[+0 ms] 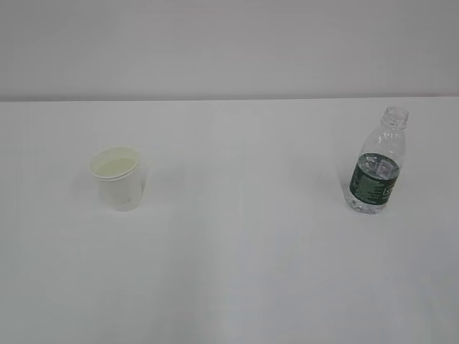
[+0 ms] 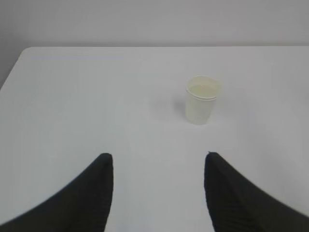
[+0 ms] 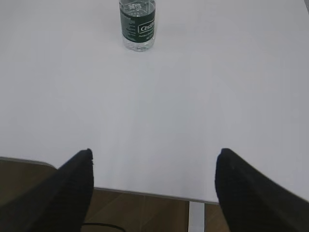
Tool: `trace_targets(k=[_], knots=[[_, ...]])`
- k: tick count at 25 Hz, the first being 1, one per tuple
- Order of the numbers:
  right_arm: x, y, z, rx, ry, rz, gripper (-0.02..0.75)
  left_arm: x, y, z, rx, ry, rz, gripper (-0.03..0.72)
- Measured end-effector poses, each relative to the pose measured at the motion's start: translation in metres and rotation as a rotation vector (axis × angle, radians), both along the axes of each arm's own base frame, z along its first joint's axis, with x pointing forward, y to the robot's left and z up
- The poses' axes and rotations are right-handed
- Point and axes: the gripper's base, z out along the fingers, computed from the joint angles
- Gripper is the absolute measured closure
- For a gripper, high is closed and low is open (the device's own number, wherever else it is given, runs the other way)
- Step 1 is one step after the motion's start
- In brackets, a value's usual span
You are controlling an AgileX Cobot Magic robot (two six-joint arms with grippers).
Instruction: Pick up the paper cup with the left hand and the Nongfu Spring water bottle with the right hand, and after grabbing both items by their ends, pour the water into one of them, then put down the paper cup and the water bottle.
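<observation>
The white paper cup [image 1: 119, 178] stands upright on the left of the white table, its pale cream inside showing; the left wrist view has the cup [image 2: 201, 100] ahead and right of centre. The capless water bottle [image 1: 376, 163] with its dark green label stands upright on the right, and the bottle [image 3: 138, 23] sits at the top edge of the right wrist view. My left gripper [image 2: 158, 157] is open and empty, well short of the cup. My right gripper [image 3: 153, 153] is open wide and empty, over the table's near edge, far from the bottle. Neither arm shows in the exterior view.
The white table [image 1: 237, 251] runs back to a pale wall. Its near edge [image 3: 145, 193] crosses the right wrist view, with brown floor below it. The table's left corner [image 2: 21, 53] shows in the left wrist view.
</observation>
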Motion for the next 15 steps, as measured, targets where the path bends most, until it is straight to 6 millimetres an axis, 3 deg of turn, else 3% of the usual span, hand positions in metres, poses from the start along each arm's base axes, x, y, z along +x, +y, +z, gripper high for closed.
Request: trace_targets(k=[15], knots=[[0.002,0.000,-0.001,0.002,-0.013,-0.001,0.150,-0.007,0.005,-0.015,0.056,0.177,0.031,0.267]])
